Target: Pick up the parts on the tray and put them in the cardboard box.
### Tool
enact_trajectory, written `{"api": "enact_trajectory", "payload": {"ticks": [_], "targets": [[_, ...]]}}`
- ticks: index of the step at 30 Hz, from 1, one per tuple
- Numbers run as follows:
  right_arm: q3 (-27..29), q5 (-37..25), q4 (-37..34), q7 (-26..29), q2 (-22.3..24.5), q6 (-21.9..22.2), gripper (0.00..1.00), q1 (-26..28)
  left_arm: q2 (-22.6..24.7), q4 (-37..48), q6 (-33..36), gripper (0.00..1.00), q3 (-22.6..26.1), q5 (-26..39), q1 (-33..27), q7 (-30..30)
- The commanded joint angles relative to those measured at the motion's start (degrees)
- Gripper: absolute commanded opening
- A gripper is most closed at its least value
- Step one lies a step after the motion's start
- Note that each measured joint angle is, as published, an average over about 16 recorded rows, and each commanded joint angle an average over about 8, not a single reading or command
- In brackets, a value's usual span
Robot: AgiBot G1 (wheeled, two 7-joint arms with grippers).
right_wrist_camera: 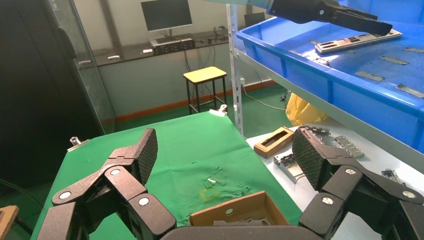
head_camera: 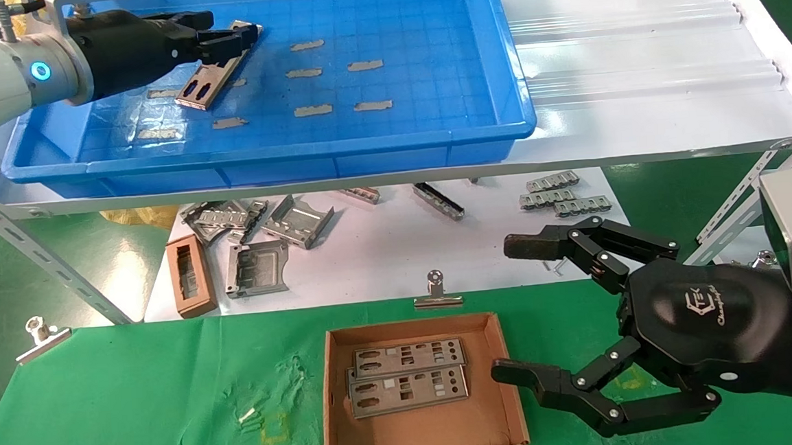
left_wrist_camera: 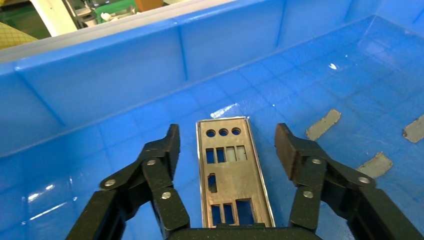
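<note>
One part [head_camera: 211, 74] in tray [head_camera: 391, 143]; two in cardboard box [head_camera: 423, 441].

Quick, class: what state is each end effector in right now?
Left end effector: open, straddling a part in the tray.
Right end effector: open, empty, beside the cardboard box.

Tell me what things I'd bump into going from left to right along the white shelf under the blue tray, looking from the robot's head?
Small brown frame → pile of bent metal brackets → short grey bracket → dark metal bar → stack of small grey strips.
</note>
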Motion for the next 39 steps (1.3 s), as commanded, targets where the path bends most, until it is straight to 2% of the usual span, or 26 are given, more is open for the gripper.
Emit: {"api": "enact_trajectory", "payload": {"ticks": [1,7,8,38,39], "targets": [[0.0,0.0,0.0,0.0,0.0,0.0,1.0,0.0,-0.2,-0.1,0.2,0.82,-0.2,-0.2,0.0,0.0],[0.0,0.0,0.0,0.0,0.0,0.0,1.0,0.0,-0.6,0.0,0.9,0.08,-0.1,-0.1,0.0,-0.1],[0.0,0.0,0.0,0.0,0.0,0.0,1.0,0.0,-0.7,0.1,0.9,0.01,-0.1,-0.1,0.0,-0.1],[0.0,0.0,0.0,0.0,0.0,0.0,1.0,0.0,-0.7,0.1,1.2,0.0,0.1,0.2,0.6,-0.1],[0.0,0.0,0.0,0.0,0.0,0.0,1.0,0.0,-0.6,0.1,1.1,0.03,0.1,0.2,0.6,-0.1]]}}
